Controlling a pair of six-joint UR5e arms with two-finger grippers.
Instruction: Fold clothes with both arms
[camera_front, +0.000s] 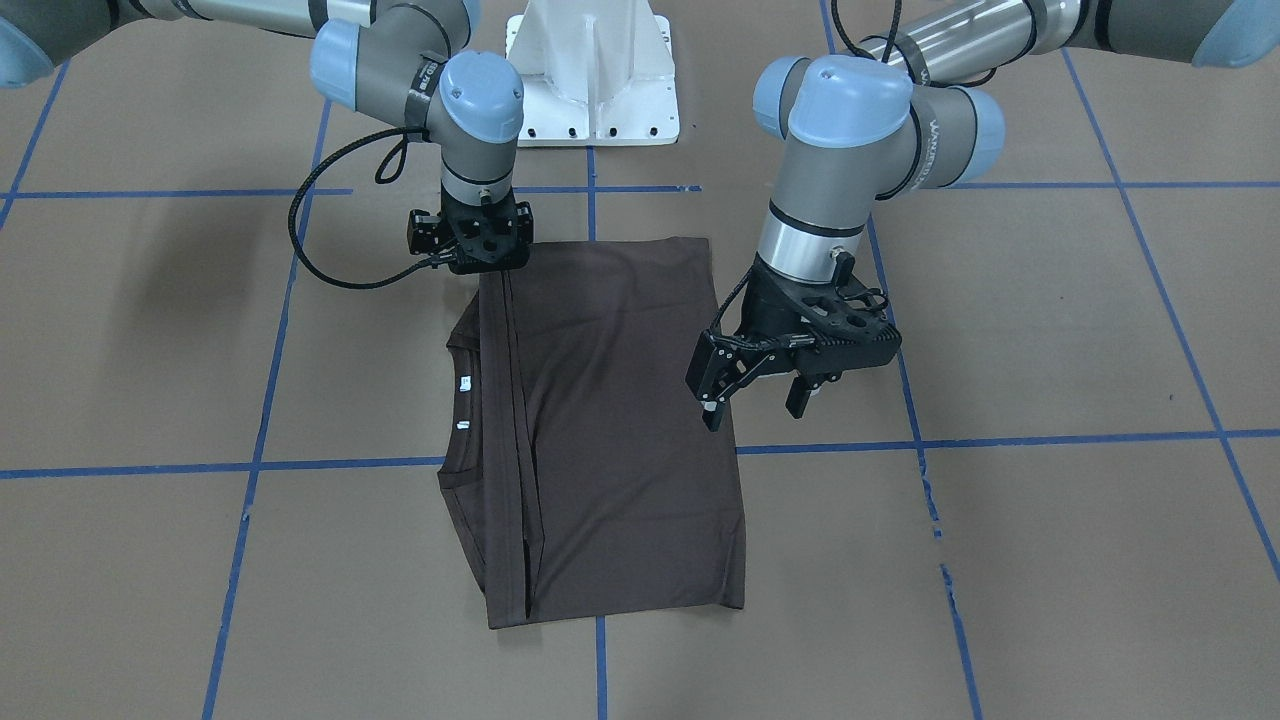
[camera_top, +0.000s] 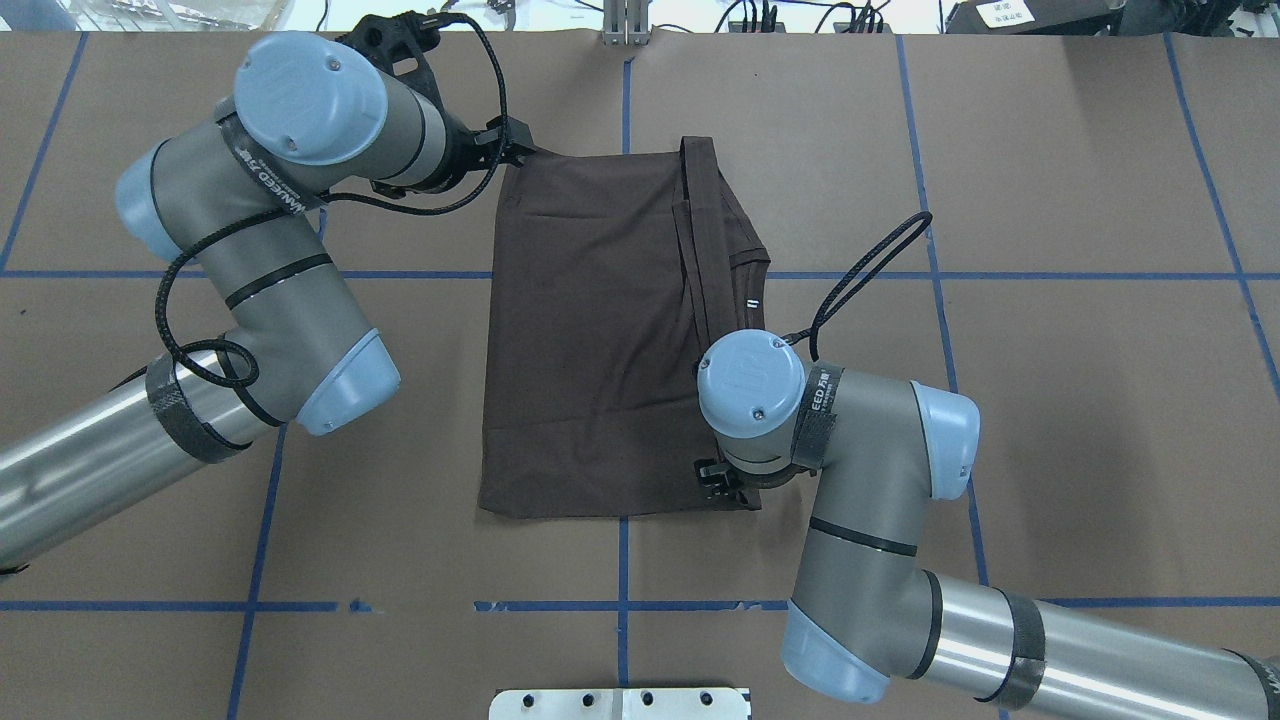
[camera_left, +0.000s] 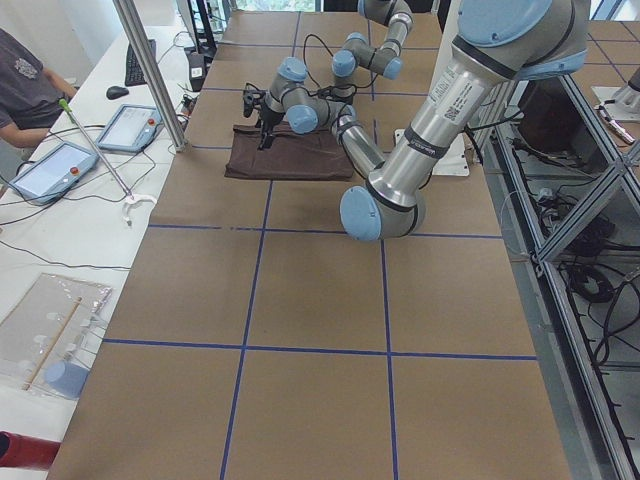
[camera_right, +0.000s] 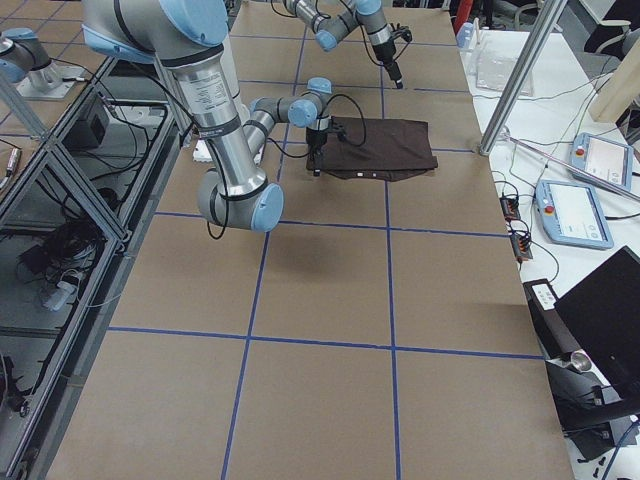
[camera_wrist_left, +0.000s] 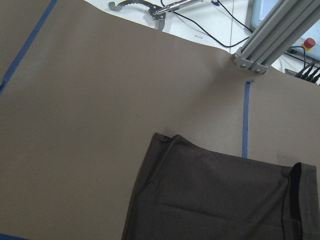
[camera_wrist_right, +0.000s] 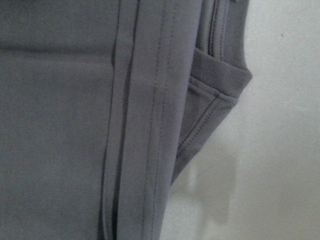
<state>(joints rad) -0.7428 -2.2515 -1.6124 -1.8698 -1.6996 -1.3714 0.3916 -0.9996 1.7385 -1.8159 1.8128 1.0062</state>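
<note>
The dark brown T-shirt (camera_front: 610, 420) lies flat on the table, folded into a tall rectangle, with its collar and white tags (camera_front: 463, 383) on one long side. It also shows in the overhead view (camera_top: 590, 340). My left gripper (camera_front: 755, 412) is open and empty, held above the shirt's long edge opposite the collar, near its far corner (camera_wrist_left: 165, 142). My right gripper (camera_front: 492, 262) is down at the shirt's near corner on the collar side (camera_top: 722, 480). Its fingers are hidden under the wrist, so I cannot tell whether it is open or shut. The right wrist view shows only folded fabric (camera_wrist_right: 125, 125) and bare table close up.
The white pedestal base (camera_front: 592, 80) stands at the robot's side of the table. Blue tape lines (camera_front: 600, 445) cross the brown table cover. A metal post (camera_left: 150, 75), tablets and a seated person (camera_left: 25, 80) are beyond the far edge.
</note>
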